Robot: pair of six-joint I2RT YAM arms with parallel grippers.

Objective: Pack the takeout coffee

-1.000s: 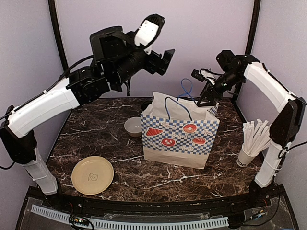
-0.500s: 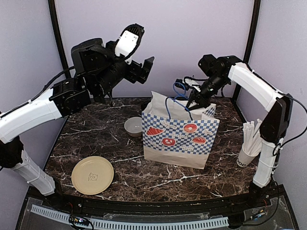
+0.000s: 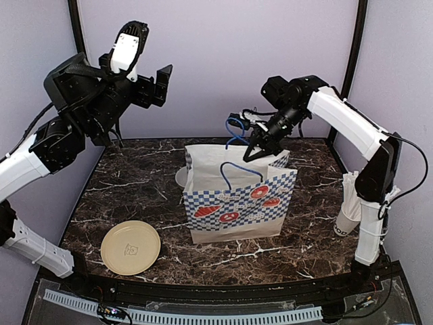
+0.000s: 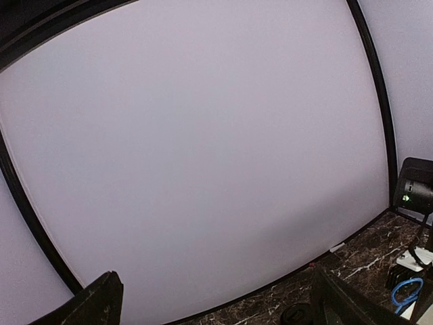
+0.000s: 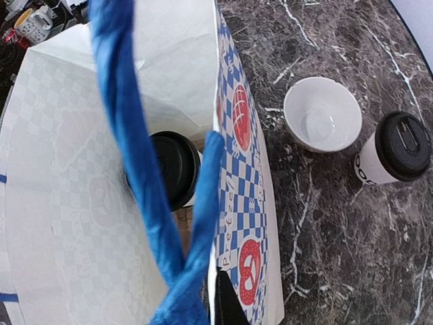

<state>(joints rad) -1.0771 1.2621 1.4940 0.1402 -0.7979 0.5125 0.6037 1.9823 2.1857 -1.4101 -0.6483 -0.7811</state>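
Note:
A blue-and-white checked paper bag [image 3: 237, 196] stands mid-table. My right gripper [image 3: 255, 150] hangs over its top edge, shut on the bag's top rim. In the right wrist view the handle [image 5: 132, 149] crosses the open bag, and one takeout coffee cup with a black lid [image 5: 170, 169] stands inside. A second lidded cup [image 5: 391, 157] stands on the marble outside the bag; the top view does not show it. My left gripper [image 3: 150, 80] is raised high at the back left, open and empty, its fingertips [image 4: 101, 301] framing only the wall.
A low white bowl [image 5: 321, 114] sits beside the outer cup, half hidden behind the bag [image 3: 178, 177]. A yellow plate [image 3: 130, 248] lies front left. A cup of white sticks [image 3: 347, 210] stands at the right edge behind my right arm.
My right gripper shut on the bag's rim and drew the bag leftward, tilting it. My left arm swung up and away to the left, still open.

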